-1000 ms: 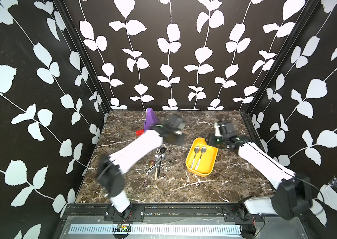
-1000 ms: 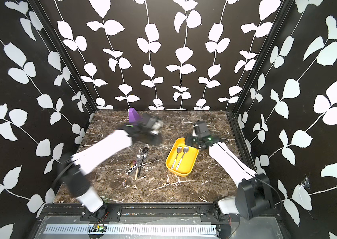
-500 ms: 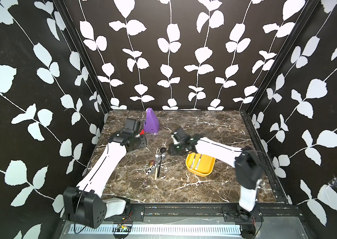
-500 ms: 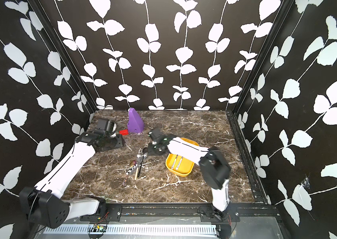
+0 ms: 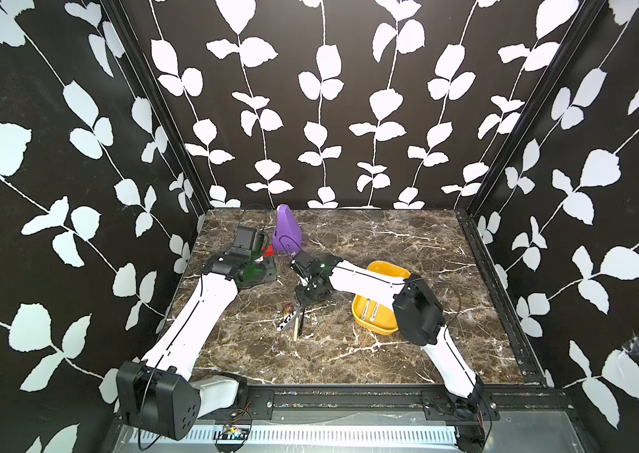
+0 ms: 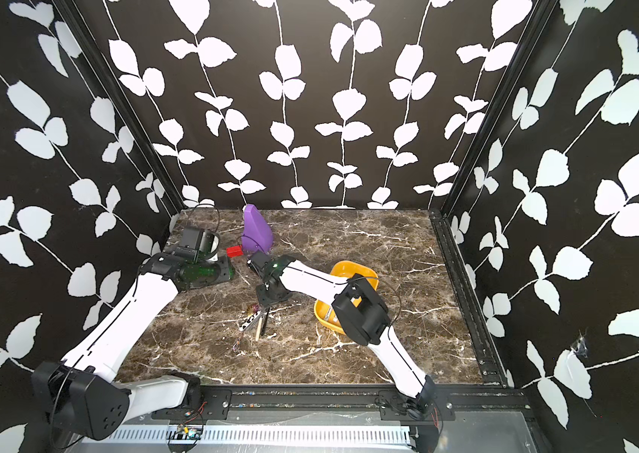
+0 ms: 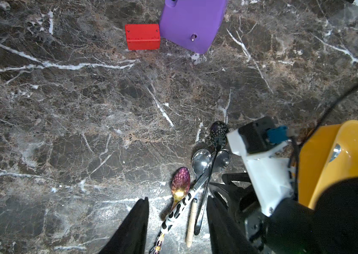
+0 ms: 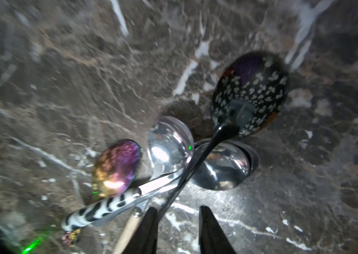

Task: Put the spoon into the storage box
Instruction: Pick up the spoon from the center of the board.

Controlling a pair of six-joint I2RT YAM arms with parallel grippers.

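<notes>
Since before, right gripper [image 8: 177, 231] crossed to the spoons [image 8: 169, 151], jaws apart, apparently empty; left gripper [image 7: 177, 228] parted, at ten o'clock.

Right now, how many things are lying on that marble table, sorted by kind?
Spoons loose on the table: 4
Spoons in the storage box: 2 showing (an arm covers part of the box)
Yellow storage box: 1
Purple wedge: 1
Red block: 1
Total: 9
</notes>
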